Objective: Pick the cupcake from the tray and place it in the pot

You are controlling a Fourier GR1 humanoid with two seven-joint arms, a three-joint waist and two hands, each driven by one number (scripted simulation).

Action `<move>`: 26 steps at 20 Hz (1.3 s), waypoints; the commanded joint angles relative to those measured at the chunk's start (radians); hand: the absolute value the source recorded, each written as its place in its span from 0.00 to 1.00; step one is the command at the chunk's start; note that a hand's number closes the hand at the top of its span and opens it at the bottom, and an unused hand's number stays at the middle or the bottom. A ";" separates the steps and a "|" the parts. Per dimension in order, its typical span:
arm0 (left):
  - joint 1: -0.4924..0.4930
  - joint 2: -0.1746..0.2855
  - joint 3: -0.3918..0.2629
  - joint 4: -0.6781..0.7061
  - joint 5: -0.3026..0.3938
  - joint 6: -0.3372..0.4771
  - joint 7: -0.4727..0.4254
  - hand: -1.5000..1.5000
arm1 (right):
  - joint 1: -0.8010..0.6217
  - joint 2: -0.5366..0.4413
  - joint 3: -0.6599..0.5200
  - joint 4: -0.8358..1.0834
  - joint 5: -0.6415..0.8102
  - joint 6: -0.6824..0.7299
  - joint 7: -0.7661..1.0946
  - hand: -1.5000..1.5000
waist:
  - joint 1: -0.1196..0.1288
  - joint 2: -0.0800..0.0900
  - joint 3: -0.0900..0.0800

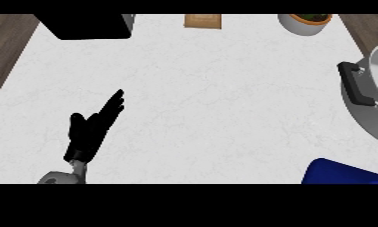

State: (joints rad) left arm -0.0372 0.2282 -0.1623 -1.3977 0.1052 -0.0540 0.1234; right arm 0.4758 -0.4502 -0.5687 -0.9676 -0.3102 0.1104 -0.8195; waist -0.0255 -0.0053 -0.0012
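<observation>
Looking for the cupcake turns up nothing: it shows nowhere on the desk, so it most likely sits beyond the lower right of the frame. A dark blue corner pokes in there, and I take that to be the tray; only its bare edge is visible, and nothing on it can be made out. Just above it, along the right edge, curves the pale wall of the pot, with its black handle pointing toward the middle of the desk. Tray and pot lie close together, one above the other on the right side.

The left hand is at the lower left, well apart from both, with the whole width of the desk between. Its fingers are straight and together, holding nothing, and aimed toward the upper right. The right hand is out of sight. Judging by the layout, the right side is far nearer the tray and pot, so the pick should fall to the right hand; the left would have to cross the whole desk.

Along the top sit a black box at upper left, a tan block at the centre, and a white planter at upper right.
</observation>
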 commanded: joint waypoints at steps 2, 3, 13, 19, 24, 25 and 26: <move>-0.033 -0.026 0.004 0.064 -0.018 -0.018 -0.040 0.50 | 0.073 -0.017 -0.054 -0.007 0.041 -0.054 -0.054 1.00 | 0.016 0.006 0.000; -0.021 -0.021 0.005 0.064 0.005 -0.043 -0.040 0.50 | 0.036 -0.062 -0.072 0.035 0.060 -0.088 -0.071 1.00 | 0.018 0.006 0.001; -0.080 -0.006 0.055 0.050 0.002 -0.040 0.033 0.50 | 0.163 -0.081 -0.092 -0.507 0.126 -0.273 0.328 1.00 | 0.022 0.009 -0.002; -0.051 -0.062 -0.003 0.002 -0.050 0.002 0.057 0.50 | 0.113 -0.170 -0.082 -0.697 0.229 -0.349 0.643 1.00 | 0.032 0.008 0.000; -0.052 -0.026 0.030 -0.037 -0.019 -0.047 0.061 0.50 | -0.017 -0.340 -0.044 -0.657 0.307 -0.288 0.846 1.00 | 0.044 0.008 0.001; -0.029 -0.054 0.001 0.007 -0.046 -0.038 0.025 0.50 | 0.008 -0.350 -0.044 -0.724 0.307 -0.261 0.920 1.00 | 0.035 0.008 0.000; -0.049 -0.069 0.008 0.015 -0.051 -0.014 0.030 0.50 | -0.030 -0.381 -0.014 -0.689 0.336 -0.253 0.950 1.00 | 0.039 0.009 0.000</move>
State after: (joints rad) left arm -0.0850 0.1842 -0.1449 -1.3983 0.0743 -0.0877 0.1639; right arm 0.5183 -0.7328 -0.6205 -1.6508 -0.0301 -0.1735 -0.0301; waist 0.0092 0.0026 -0.0018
